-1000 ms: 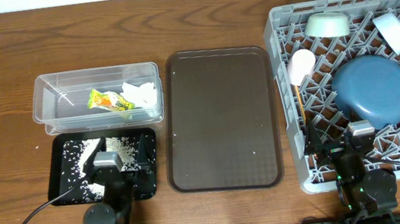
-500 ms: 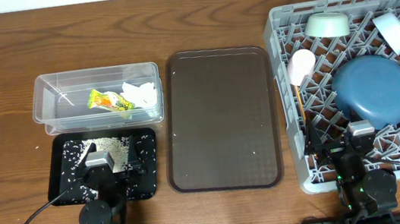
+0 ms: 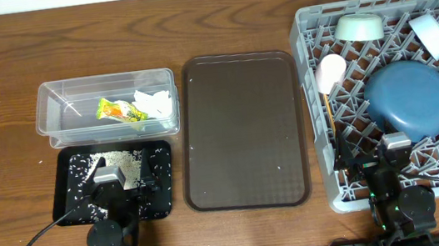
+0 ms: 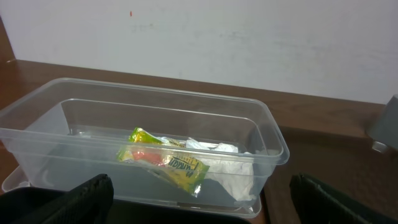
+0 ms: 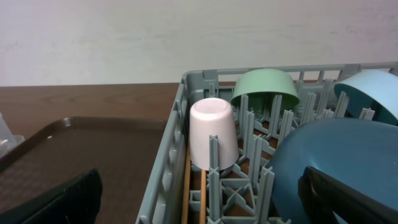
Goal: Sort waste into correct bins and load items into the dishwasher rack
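Note:
The clear tub (image 3: 57, 99) holds the yellow-green wrapper (image 3: 120, 111) and the white napkin (image 3: 155, 102); both also show in the left wrist view, wrapper (image 4: 165, 160) and napkin (image 4: 230, 165). Rice grains (image 3: 127, 159) lie scattered in the black tray (image 3: 171, 206). My left gripper (image 3: 120, 186) hangs open over that tray, empty. The grey rack (image 3: 301, 20) carries the blue plate (image 3: 410, 99), mint bowl (image 3: 359, 27), pink cup (image 3: 331, 72), pale bowl (image 3: 430, 35) and chopsticks (image 3: 330, 118). My right gripper (image 3: 392, 159) stands open and empty at the rack's near edge, facing the cup (image 5: 212, 132).
A large dark brown serving tray (image 3: 241, 129) lies between the bins and the rack, with a few specks on it. Stray rice grains dot the wooden table left of the black tray. Cables run from both grippers outward and down to the table's near edge.
The left gripper has shifted slightly left and back over the black tray, uncovering more rice in the first half second. The right arm has not moved.

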